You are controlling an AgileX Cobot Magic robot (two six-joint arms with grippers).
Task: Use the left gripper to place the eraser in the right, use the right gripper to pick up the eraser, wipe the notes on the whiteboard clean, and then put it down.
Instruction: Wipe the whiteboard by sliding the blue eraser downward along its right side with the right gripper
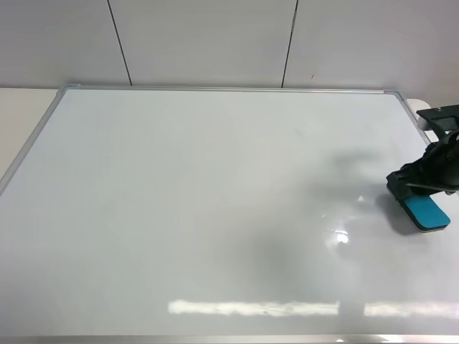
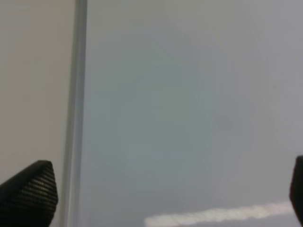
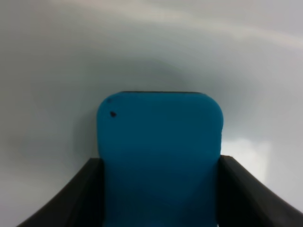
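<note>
The whiteboard [image 1: 215,201] fills most of the exterior view. At its right side, my right gripper [image 1: 410,192] is shut on the turquoise eraser [image 1: 428,213], which sticks out past the fingers toward the board's right edge. The right wrist view shows the eraser [image 3: 158,151] clamped between the two black fingers of the right gripper [image 3: 159,189], low against the white board [image 3: 71,71]. No notes show on the visible board surface. My left gripper [image 2: 165,194] is open with nothing between its fingers, above the whiteboard [image 2: 189,94] by its silver frame [image 2: 75,94].
A beige table surface [image 1: 21,122] lies beside the board on the left. White wall panels [image 1: 215,43] stand behind it. The silver frame [image 1: 215,89] runs along the board's far edge. Glare streaks [image 1: 251,308] lie across the near part.
</note>
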